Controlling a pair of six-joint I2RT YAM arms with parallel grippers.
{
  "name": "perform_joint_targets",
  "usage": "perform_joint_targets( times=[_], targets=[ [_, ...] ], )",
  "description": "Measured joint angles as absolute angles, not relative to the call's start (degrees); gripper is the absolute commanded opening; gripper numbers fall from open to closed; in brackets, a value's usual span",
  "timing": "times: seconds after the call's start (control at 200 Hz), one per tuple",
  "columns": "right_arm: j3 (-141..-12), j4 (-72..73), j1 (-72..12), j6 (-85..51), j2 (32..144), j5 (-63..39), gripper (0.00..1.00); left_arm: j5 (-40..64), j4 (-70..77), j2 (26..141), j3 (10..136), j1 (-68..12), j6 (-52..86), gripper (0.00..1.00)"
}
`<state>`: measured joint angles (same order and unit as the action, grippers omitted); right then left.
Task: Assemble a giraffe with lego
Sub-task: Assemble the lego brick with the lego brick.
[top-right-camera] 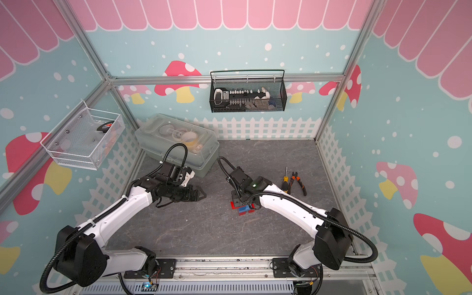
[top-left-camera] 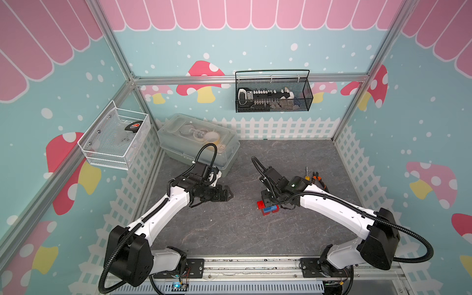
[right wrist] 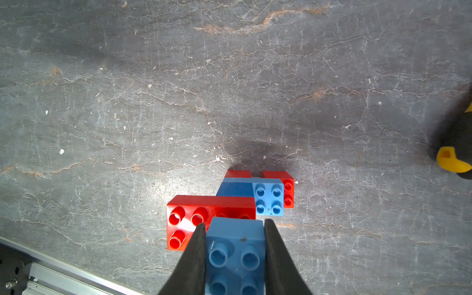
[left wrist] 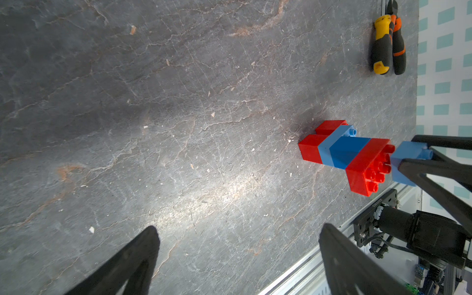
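The grey table (top-left-camera: pixel 229 235) carries the giraffe (top-left-camera: pixel 268 210) upright, right of centre and about midway between near and far.

The left gripper (top-left-camera: pixel 227 195) hovers well apart on the left. Its jaws are spread wide and empty, and it points down at the table.

The right gripper (right wrist: pixel 235 222) is the nearer one, directly over the giraffe. Its jaws are pinched onto 2 opposite sides of the light-blue brick (right wrist: pixel 236 255), which sits stud side up.

Below it, 2 red legs, the blue body and the neck stack straight up to the red head (right wrist: pixel 189 217). That head is a longer brick lying level, and in a top view its bare end shows left of the gripper.

The brick hangs over the neck end of the head. From the left wrist view, red studs (left wrist: pixel 383 163) show between head and brick, so it looks not yet pressed home; I cannot tell whether they touch. The coming move seems a straight push down along the neck.
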<state>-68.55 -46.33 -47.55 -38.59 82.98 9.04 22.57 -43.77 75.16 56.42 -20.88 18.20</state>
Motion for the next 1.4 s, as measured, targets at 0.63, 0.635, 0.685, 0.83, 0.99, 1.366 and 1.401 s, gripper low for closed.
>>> perform_joint_targets(
  times=[0.63, 0.635, 0.685, 0.83, 0.99, 1.366, 1.401],
  targets=[
    [-67.4, -44.4, -47.0, -38.5, 83.5, 7.9, 0.18, 22.5, -43.6, 75.2, 56.2, -21.1, 18.2, 0.97],
    [-67.4, -44.4, -47.0, -38.5, 83.5, 7.9, 0.18, 22.5, -43.6, 75.2, 56.2, -21.1, 18.2, 0.97],
    [-67.4, -44.4, -47.0, -38.5, 83.5, 7.9, 0.18, 22.5, -43.6, 75.2, 56.2, -21.1, 18.2, 0.97],
    [-67.3, -44.3, -47.0, -38.6, 83.5, 7.9, 0.18, 22.5, -43.6, 75.2, 56.2, -21.1, 18.2, 0.97],
    [-67.1, -44.1, -47.0, -38.6, 83.5, 8.0, 0.16, 22.5, -43.6, 75.2, 56.2, -21.1, 18.2, 0.97],
    [-65.8, -42.8, -47.0, -38.9, 82.6, 8.1, 0.15, 22.5, -43.6, 75.2, 56.2, -21.1, 18.2, 0.96],
    [-65.7, -42.7, -47.0, -38.9, 82.5, 8.1, 0.14, 22.5, -43.6, 75.2, 56.2, -21.1, 18.2, 0.96]
  ],
)
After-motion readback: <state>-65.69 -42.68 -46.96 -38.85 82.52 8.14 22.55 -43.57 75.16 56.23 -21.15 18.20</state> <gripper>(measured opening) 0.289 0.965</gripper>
